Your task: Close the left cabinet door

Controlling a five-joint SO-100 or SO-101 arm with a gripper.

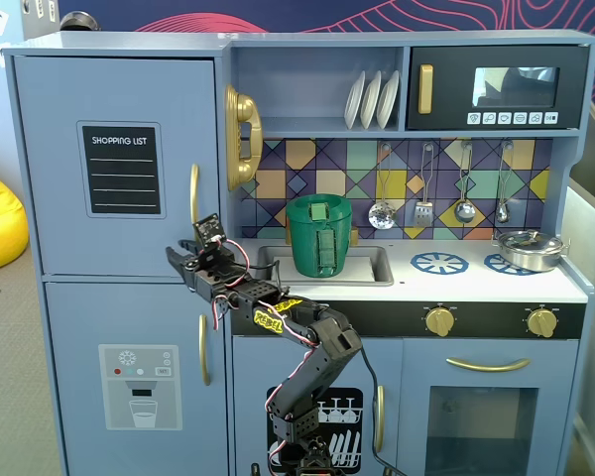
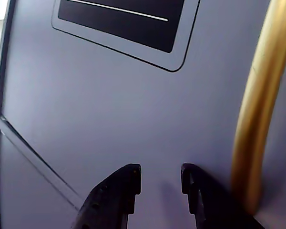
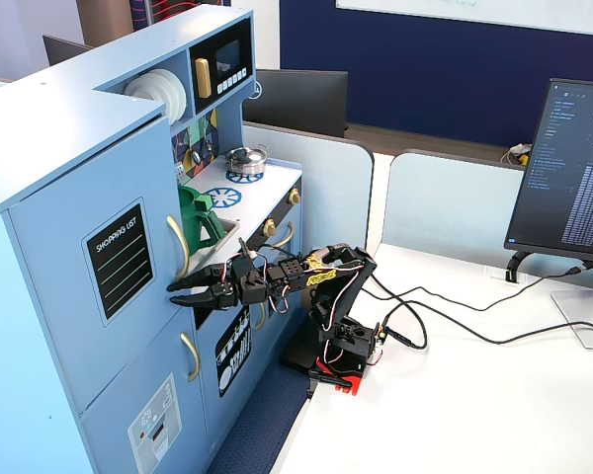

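Observation:
The left cabinet door (image 1: 129, 99) is a light-blue panel with a black "SHOPPING LIST" board (image 1: 124, 170) and a curved gold handle (image 1: 193, 193). It lies flush with the cabinet front in both fixed views (image 3: 89, 286). My gripper (image 1: 176, 260) is at the door's lower right part, just below and left of the handle in a fixed view. In the wrist view my gripper (image 2: 161, 174) is open and empty. Its black fingertips (image 2: 131, 174) are close to the door face (image 2: 109, 109), left of the gold handle (image 2: 257, 105). It also shows in the side fixed view (image 3: 173, 293).
Below is the light-blue door with the ice-dispenser graphic (image 1: 139, 387). A green pot (image 1: 318, 235) sits in the sink, and a gold phone (image 1: 243, 136) hangs beside the door. The black microwave (image 1: 496, 87) is at upper right. A monitor (image 3: 573, 168) and cables (image 3: 455, 321) are on the white table.

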